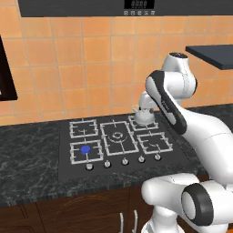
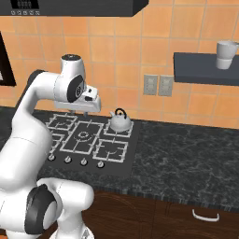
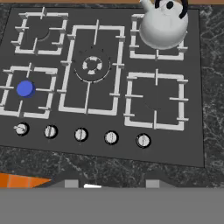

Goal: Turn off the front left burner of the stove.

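Blue-lit front left burner (image 3: 26, 89), unobstructed

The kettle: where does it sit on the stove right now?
The kettle stands on the back right grate of the stove, at the top right of the hand view, behind the front right grate and right of the big middle grate.

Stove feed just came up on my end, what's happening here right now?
The white robot arm hangs above the flat black built-in cooktop and touches nothing yet. The front left burner, a small square grey grate, shows a round blue flame disc at its centre, so it is lit. The leftmost small round silver knob has its mark turned differently from the other four. A silver kettle with a black handle sits on the back right grate. The end effector is open and empty.
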